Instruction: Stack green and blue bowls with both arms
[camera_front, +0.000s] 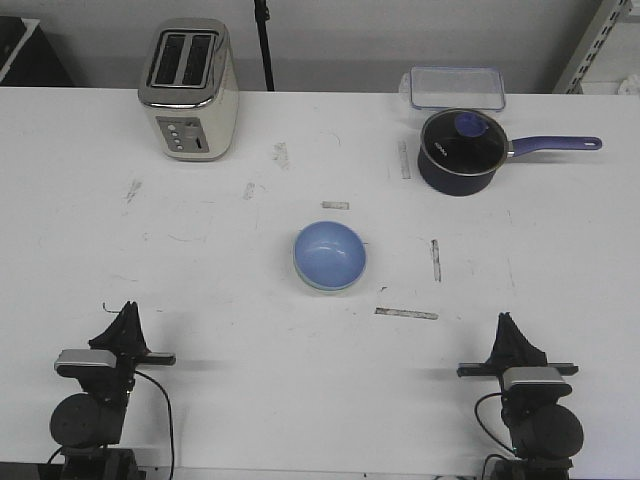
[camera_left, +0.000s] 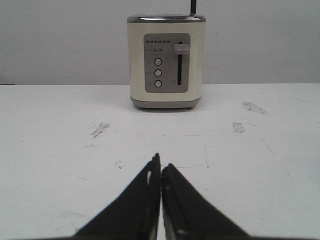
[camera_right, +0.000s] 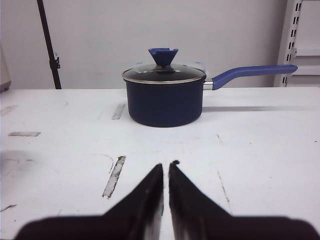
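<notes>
The pale blue bowl (camera_front: 330, 254) sits upright in the middle of the white table. A thin pale green rim (camera_front: 312, 284) shows along its near edge, so it seems to rest inside the green bowl, which is otherwise hidden. My left gripper (camera_front: 125, 312) is at the near left, shut and empty, and points at the toaster in the left wrist view (camera_left: 160, 167). My right gripper (camera_front: 507, 322) is at the near right, shut and empty, and points at the saucepan in the right wrist view (camera_right: 166, 167). Neither wrist view shows the bowls.
A cream toaster (camera_front: 188, 90) stands at the far left. A dark navy saucepan (camera_front: 460, 150) with a glass lid and a long handle stands at the far right, with a clear plastic box (camera_front: 455, 86) behind it. Tape marks dot the table (camera_front: 200, 260).
</notes>
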